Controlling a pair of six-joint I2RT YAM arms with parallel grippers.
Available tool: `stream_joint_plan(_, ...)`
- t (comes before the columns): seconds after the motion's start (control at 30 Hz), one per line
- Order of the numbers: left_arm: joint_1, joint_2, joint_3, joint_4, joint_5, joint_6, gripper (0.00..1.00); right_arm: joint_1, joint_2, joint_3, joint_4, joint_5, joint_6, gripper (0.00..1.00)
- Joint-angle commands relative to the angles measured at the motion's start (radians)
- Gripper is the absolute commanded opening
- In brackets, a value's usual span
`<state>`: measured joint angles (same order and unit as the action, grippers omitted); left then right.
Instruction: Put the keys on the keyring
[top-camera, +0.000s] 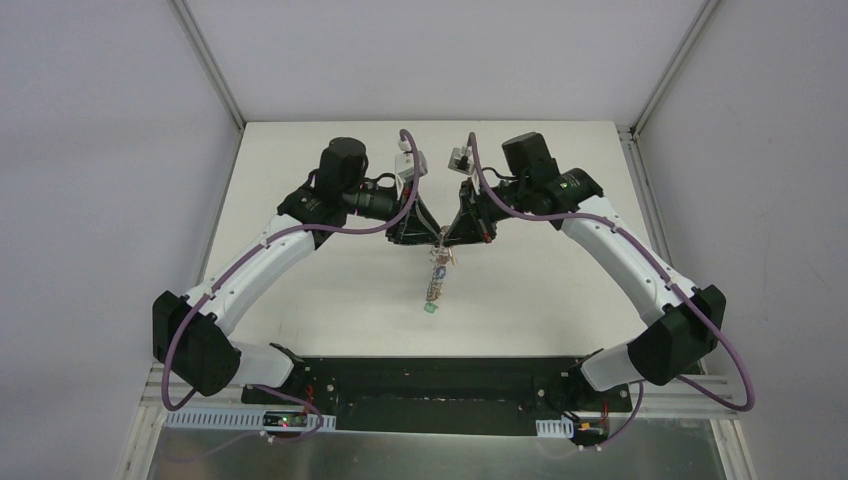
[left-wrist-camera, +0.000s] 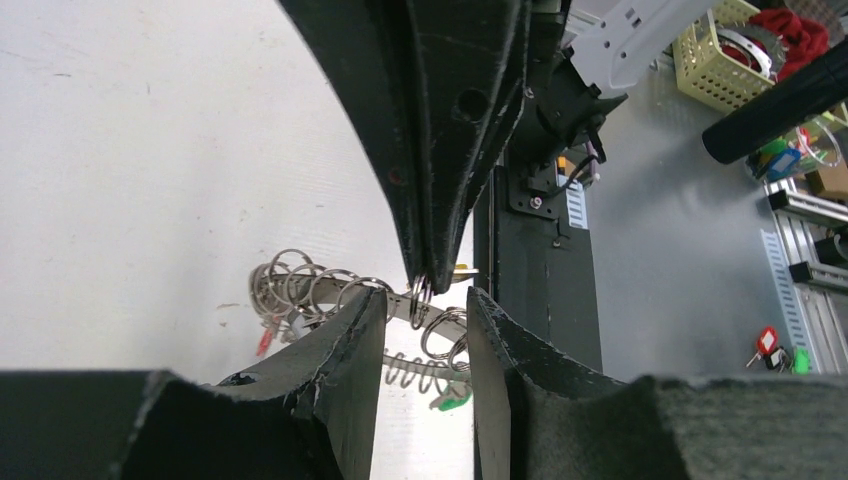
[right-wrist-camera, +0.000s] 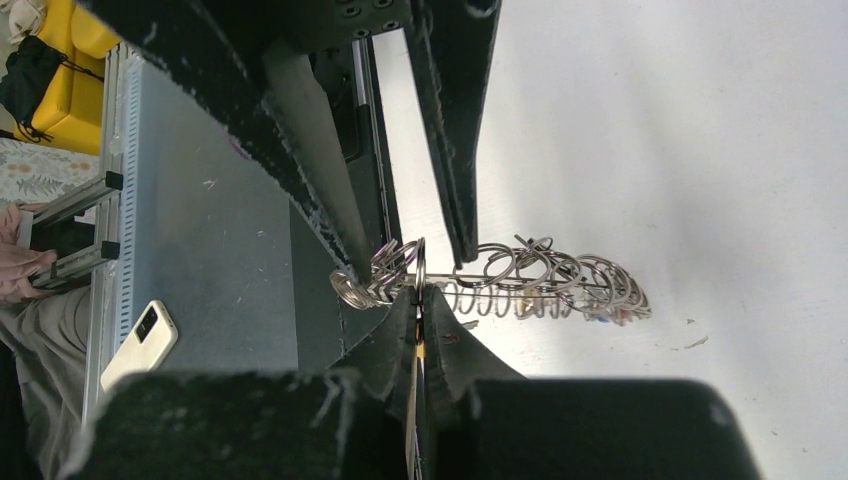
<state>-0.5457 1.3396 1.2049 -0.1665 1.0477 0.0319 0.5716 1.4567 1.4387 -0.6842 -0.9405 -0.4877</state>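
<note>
My left claw (left-wrist-camera: 427, 335) and right claw (right-wrist-camera: 419, 300) meet tip to tip above the middle of the table (top-camera: 350, 300). The keyring (top-camera: 436, 272) stretches from them toward the table's near edge, a key (top-camera: 431, 309) at its near end. Its far end crosses between my spread left fingers (left-wrist-camera: 350, 345). From the right, my other claw's tips pinch one loop (left-wrist-camera: 420, 293) there.

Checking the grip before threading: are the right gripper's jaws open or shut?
Shut. The right gripper has its jaws meeting with no gap, pinching a small wire loop on the keyring.
</note>
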Motion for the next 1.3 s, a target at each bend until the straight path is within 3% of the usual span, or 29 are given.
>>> stream_joint_plan(0.0,-0.021,0.015,0.051,-0.035,0.031,0.080,0.34,0.011,0.005,0.053,0.002,-0.021,-0.022,0.00)
stream_joint_plan(0.17,-0.022,0.023,0.051,-0.030,0.022,0.074,0.30,0.012,0.006,0.038,0.003,-0.021,-0.025,0.00)
stream_joint_plan(0.57,-0.021,0.032,0.052,-0.027,0.023,0.062,0.01,0.011,0.005,0.029,0.004,-0.020,-0.029,0.00)
stream_joint_plan(0.87,-0.011,0.023,0.090,-0.106,0.017,0.103,0.00,0.007,-0.016,0.014,0.017,0.003,-0.028,0.00)
stream_joint_plan(1.0,-0.004,0.012,0.074,-0.035,0.044,0.021,0.00,-0.019,-0.037,0.010,0.046,-0.025,0.002,0.13)
stream_joint_plan(1.1,0.001,-0.003,0.026,0.144,0.059,-0.131,0.00,-0.063,-0.055,-0.004,0.094,-0.080,0.056,0.25)
stream_joint_plan(1.27,0.007,-0.021,-0.022,0.276,-0.001,-0.317,0.00,-0.150,-0.091,-0.056,0.214,-0.176,0.172,0.32)
